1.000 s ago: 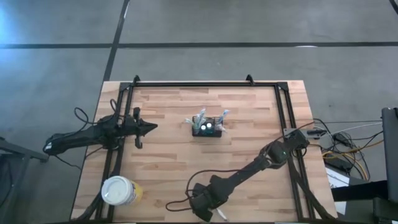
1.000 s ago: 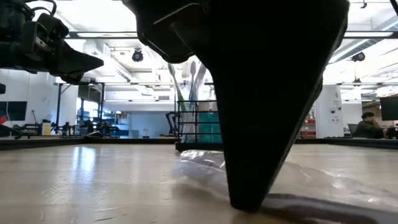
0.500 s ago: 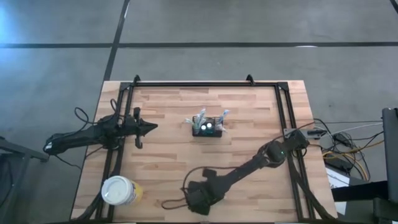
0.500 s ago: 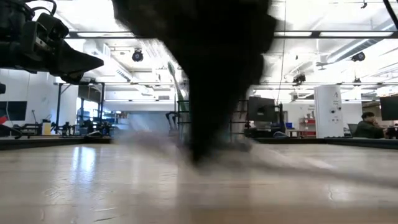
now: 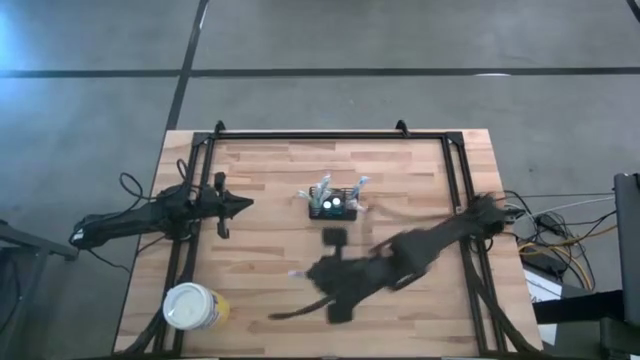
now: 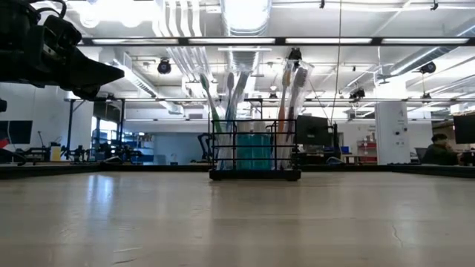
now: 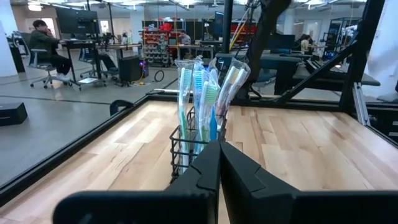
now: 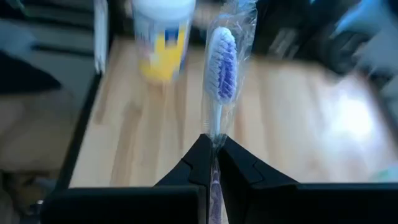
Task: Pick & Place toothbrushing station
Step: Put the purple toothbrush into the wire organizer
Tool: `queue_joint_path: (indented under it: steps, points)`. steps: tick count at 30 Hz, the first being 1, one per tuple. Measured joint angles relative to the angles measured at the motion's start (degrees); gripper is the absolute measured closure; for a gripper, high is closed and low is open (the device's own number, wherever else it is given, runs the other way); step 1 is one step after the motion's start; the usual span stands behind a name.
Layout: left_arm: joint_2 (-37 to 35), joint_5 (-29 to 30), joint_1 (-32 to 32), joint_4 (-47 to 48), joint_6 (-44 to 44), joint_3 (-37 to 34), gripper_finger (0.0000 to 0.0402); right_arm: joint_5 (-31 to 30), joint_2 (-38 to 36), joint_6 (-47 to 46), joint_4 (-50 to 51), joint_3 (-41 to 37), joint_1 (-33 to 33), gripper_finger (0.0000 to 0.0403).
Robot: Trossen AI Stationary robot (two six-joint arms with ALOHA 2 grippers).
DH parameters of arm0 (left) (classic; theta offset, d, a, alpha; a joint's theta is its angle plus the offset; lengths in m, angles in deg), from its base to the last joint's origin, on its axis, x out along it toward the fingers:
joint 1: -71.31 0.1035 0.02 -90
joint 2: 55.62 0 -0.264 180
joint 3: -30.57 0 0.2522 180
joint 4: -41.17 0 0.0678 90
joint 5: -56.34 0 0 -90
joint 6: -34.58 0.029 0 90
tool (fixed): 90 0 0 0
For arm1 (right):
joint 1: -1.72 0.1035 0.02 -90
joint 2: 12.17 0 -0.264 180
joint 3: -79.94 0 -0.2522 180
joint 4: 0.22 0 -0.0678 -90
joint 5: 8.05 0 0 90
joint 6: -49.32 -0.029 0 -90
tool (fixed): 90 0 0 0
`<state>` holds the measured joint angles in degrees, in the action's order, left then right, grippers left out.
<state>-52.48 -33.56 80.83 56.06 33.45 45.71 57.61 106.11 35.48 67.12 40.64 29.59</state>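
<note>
The toothbrushing station [image 5: 333, 205], a small black slatted holder, stands on the table's middle with several toothbrushes upright in it; it also shows in the low view [image 6: 254, 152] and the left wrist view [image 7: 198, 146]. My right gripper [image 5: 315, 278] hangs high over the near middle of the table, blurred, and is shut on a plastic-wrapped toothbrush [image 8: 222, 68] with a purple-and-white head. At the table's left side my left gripper [image 5: 245, 205] is shut and level, pointing at the holder with nothing in it [image 7: 219, 158]. My right gripper pinches the wrapped toothbrush's handle [image 8: 215, 142] between its two fingertips. The brush runs on along the fingers, head end [image 8: 222, 62] out in front. It is lifted clear of the table, and the gripper slants down toward the table's left near corner.
A round yellow cup with a white lid [image 5: 190, 307] stands at the near left corner and shows ahead of the brush in the right wrist view [image 8: 163, 37]. A black rail frame [image 5: 310, 135] runs along the table's edges. Cables [image 5: 550, 240] lie off the right edge.
My right gripper has risen fast from the table's near edge, gone a little toward the far edge and rolled. It has carried the wrapped toothbrush up off the wood. It has left the low view, which now shows the holder unblocked.
</note>
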Motion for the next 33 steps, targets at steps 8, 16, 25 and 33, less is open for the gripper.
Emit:
queue_joint_path:
  steps: [8,16,25,33]
  points:
    - [0.0,0.0,0.0,-0.2,3.6,0.0,0.0390,0.5,-17.4,10.4,-5.1,-13.9,-3.4,0.0390]
    - [0.0,1.3,0.0,-0.5,5.5,0.0,0.0390,12.0,-36.8,16.5,-25.6,-41.8,-7.9,0.0390]
    - [0.0,2.5,0.0,-0.6,6.6,0.0,0.0390,23.2,-56.6,19.5,-48.9,-69.2,-15.1,0.0390]
    - [0.0,2.6,0.0,-0.6,7.1,0.1,0.0390,23.7,-70.6,21.6,-54.5,-82.9,-16.1,0.0390]
